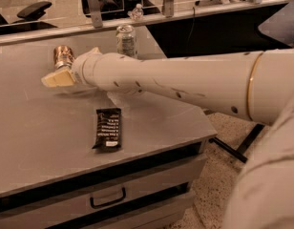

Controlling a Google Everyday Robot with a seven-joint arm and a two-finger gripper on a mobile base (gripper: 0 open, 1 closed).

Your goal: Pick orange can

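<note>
The orange can (64, 56) lies on its side at the far left of the grey table (37, 142), its silver end facing the camera. My gripper (57, 78) hangs at the end of the thick white arm (185, 85) that reaches in from the right. It sits just in front of the can and slightly to its right, close above the table top. I see nothing held in it.
A white-and-green can (126, 39) stands upright behind the arm. A black snack bar (108, 128) lies in the table's middle front. A water bottle (137, 12) stands at the back rail. Drawers (106, 198) sit under the table's front edge.
</note>
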